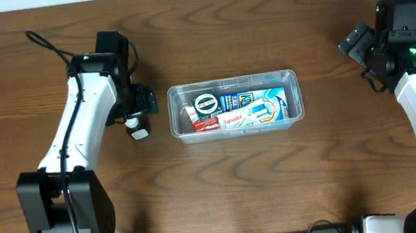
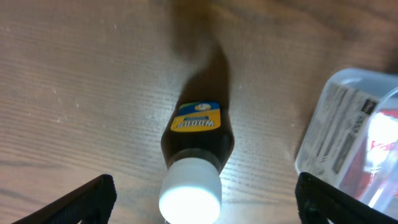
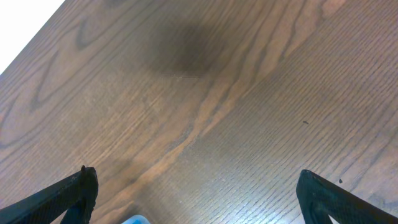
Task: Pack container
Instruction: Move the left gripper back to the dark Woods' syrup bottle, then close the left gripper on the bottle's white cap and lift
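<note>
The clear plastic container (image 1: 235,104) sits mid-table and holds several small boxes and a round tin. Its corner shows in the left wrist view (image 2: 348,137). A dark bottle with a white cap and yellow label (image 2: 196,152) stands on the table just left of the container; in the overhead view its cap (image 1: 139,132) and dark body show. My left gripper (image 2: 202,202) is open, its fingers wide on either side of the bottle's cap, not touching it. My right gripper (image 3: 196,196) is open and empty over bare wood at the far right (image 1: 366,41).
The wooden table (image 1: 280,187) surrounds the container. A small light-blue thing (image 3: 134,219) shows at the bottom edge of the right wrist view.
</note>
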`<state>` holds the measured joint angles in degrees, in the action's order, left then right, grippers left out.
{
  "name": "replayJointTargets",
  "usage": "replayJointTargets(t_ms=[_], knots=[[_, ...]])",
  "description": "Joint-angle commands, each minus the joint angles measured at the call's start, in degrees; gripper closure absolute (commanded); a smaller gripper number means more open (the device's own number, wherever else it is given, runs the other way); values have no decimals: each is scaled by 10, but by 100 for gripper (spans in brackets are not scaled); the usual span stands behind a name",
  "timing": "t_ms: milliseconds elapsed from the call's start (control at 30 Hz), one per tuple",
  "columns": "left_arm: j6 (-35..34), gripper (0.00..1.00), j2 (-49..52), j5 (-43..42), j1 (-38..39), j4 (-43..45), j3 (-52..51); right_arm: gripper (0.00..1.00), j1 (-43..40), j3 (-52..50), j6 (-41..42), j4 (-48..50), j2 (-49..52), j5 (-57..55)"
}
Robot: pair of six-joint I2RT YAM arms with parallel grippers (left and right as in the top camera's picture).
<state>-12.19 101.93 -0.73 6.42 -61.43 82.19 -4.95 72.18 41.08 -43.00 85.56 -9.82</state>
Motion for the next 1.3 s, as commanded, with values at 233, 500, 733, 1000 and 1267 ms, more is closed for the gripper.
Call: replayJointTargets(t_ms=[233,500,733,1000,1267], knots=[[-52,27,7,-2,-2,-33,-5,1,-1,0,6,-1,3,-2],[-62,27,7,-2,-2,-39,-7,1,-1,0,6,-1,3,-2],[-86,27,7,-2,-2,-28,-15,1,-1,0,6,-1,3,-2],[-111,32,7,-2,-2,-7,-15,1,-1,0,6,-1,3,-2],[-111,34,8,-2,-2,-4,-15,1,-1,0,6,-1,3,-2]])
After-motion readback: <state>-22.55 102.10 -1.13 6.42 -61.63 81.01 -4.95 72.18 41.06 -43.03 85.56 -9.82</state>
